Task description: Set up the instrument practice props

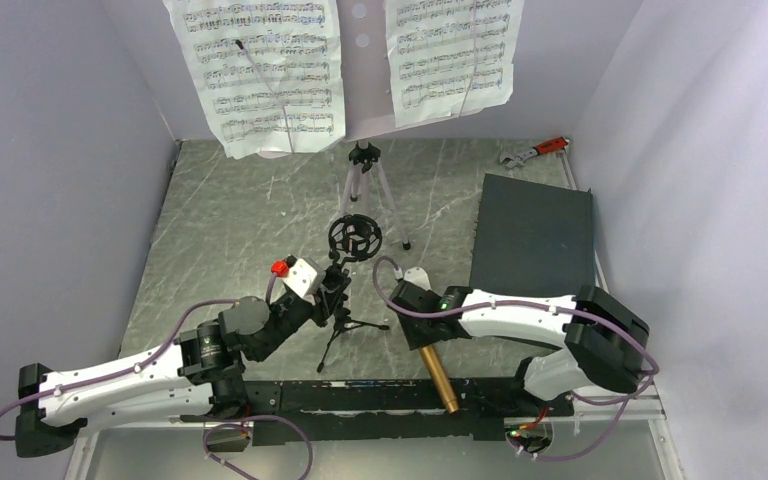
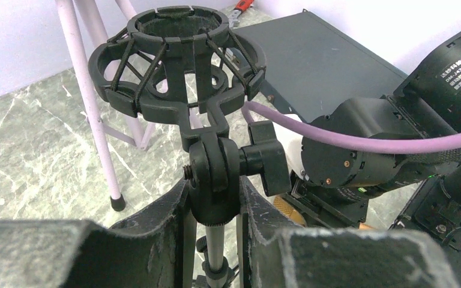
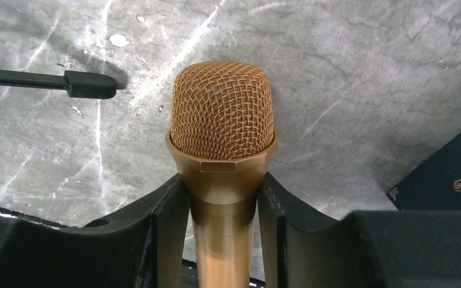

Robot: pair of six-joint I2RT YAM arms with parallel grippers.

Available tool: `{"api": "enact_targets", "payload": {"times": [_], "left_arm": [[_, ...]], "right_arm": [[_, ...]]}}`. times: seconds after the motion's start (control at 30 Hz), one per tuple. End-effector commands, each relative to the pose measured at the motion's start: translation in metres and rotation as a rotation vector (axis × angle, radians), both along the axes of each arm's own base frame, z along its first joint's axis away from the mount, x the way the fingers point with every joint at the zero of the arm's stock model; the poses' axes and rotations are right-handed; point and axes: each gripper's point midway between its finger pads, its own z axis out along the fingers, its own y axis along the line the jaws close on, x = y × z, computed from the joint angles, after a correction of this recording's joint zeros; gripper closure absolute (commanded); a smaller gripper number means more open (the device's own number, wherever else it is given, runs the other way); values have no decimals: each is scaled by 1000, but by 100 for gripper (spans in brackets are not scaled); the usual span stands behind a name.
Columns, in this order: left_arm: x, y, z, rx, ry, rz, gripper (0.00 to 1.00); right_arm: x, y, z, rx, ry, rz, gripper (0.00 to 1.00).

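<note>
**Microphone held by its collar, mount tilted: slip and snag risks**

Top view: the music stand [image 1: 365,185] stands at the back with both music sheets [image 1: 265,70] on its desk. Nearer, the left fingers [image 1: 332,290] hold the mic stand [image 1: 338,330] below its ring mount [image 1: 355,237]. Just beside it, the right fingers [image 1: 410,298] carry the gold microphone [image 1: 439,378], its handle trailing toward the arm bases.

Left wrist view: the left fingers [image 2: 168,222] are partly closed and touch both sides of the stand's rounded pivot joint. The ring mount [image 2: 177,54] tilts away instead of lying level. A microphone entering off-axis could catch the mount's webbing. The light tripod could also twist in a hold on a round joint. The right arm sits close behind the mount, so the two arms could collide.

Right wrist view: the right fingers [image 3: 168,222] are narrowed onto the collar just under the microphone's [image 3: 222,120] mesh head. The long handle behind them has no support, so its weight could pivot it or pull it out of the hold. One stand foot [image 3: 87,84] rests nearby on the surface [image 3: 366,90] and could be knocked.
</note>
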Motion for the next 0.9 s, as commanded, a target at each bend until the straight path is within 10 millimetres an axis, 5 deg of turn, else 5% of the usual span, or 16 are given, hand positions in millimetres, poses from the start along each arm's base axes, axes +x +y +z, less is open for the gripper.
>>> {"api": "enact_targets", "payload": {"times": [0.0,0.1,0.2,0.3,0.47,0.87], "left_arm": [[-5,-1,7,9,25,-25,95],[-6,0,2,46,39,-28,88],[-7,-1,4,50,39,-38,70],[-11,-3,5,50,43,-63,37],[-17,-5,8,58,49,-102,12],[-33,17,12,86,128,-128,7]], "right_arm": [[15,6,12,-15,-78,-16,59],[19,8,24,11,-109,-24,80],[23,10,37,47,-137,-31,99],[25,14,47,79,-152,-28,100],[29,18,59,148,-152,-28,100],[55,17,132,476,-215,-51,100]]}}
